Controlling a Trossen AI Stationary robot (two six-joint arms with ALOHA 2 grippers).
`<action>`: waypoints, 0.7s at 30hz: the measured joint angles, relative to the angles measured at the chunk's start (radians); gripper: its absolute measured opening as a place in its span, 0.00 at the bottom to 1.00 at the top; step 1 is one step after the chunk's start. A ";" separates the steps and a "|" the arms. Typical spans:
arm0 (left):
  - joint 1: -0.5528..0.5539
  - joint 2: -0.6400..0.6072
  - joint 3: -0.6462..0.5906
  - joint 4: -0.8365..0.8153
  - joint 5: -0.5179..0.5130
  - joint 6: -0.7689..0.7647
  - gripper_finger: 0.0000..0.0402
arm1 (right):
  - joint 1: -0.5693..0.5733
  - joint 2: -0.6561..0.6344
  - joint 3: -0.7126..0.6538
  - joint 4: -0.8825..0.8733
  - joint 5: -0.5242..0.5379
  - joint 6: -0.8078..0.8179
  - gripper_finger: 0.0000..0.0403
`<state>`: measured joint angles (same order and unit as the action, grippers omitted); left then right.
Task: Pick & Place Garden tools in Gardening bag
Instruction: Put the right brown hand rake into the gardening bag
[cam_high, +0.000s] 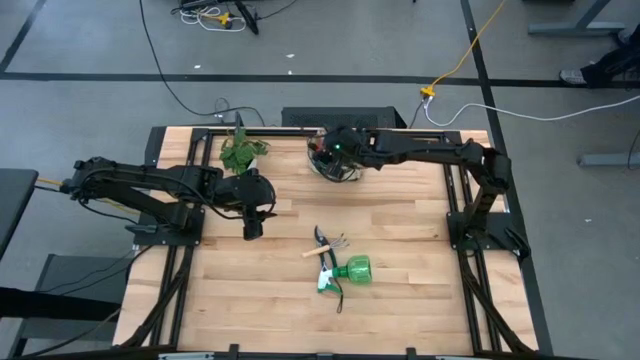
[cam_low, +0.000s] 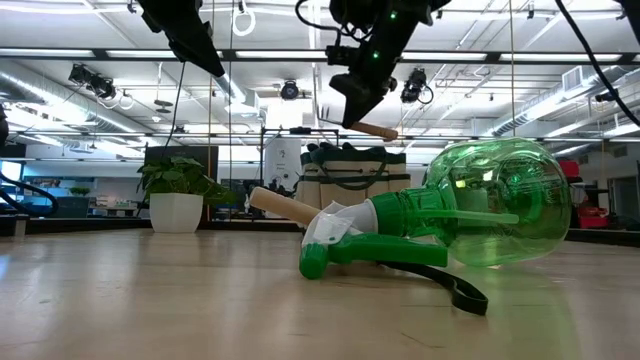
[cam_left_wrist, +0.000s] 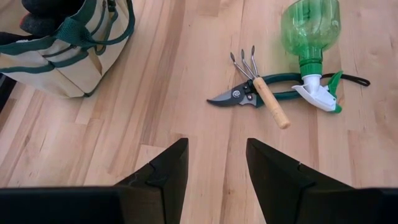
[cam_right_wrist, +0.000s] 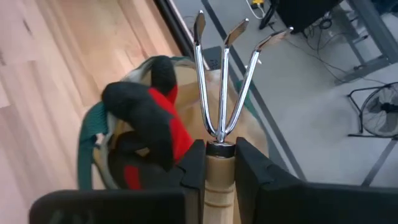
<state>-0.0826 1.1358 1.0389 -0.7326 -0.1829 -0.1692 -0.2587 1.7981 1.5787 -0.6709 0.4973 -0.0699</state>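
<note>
While the left gripper (cam_left_wrist: 216, 167) hovers agape, the right gripper (cam_right_wrist: 221, 163) clamps a rake (cam_right_wrist: 222, 93) above the bag (cam_right_wrist: 186, 81).

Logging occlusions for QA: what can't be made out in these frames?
- Left wrist view: gardening bag is cut off by the picture's edge.
- High view: the bag is mostly hidden under the right gripper.
- Right wrist view: the cultivator handle is cut off by the edge, and the gloves cover whatever lies beneath them.
- Low view: pruning shears are mostly hidden behind the spray bottle.
</note>
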 joint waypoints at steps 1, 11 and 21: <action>0.000 0.000 0.000 0.000 0.000 0.000 0.42 | -0.006 0.000 0.000 0.002 0.000 -0.007 0.11; 0.000 0.000 0.000 0.000 0.000 0.000 0.42 | -0.055 0.000 -0.001 0.067 -0.006 -0.078 0.11; 0.000 0.000 0.000 0.000 0.000 0.000 0.42 | -0.099 -0.001 -0.001 0.101 -0.045 -0.108 0.11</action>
<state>-0.0826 1.1358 1.0389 -0.7328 -0.1829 -0.1692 -0.3578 1.7973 1.5780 -0.5701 0.4523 -0.1776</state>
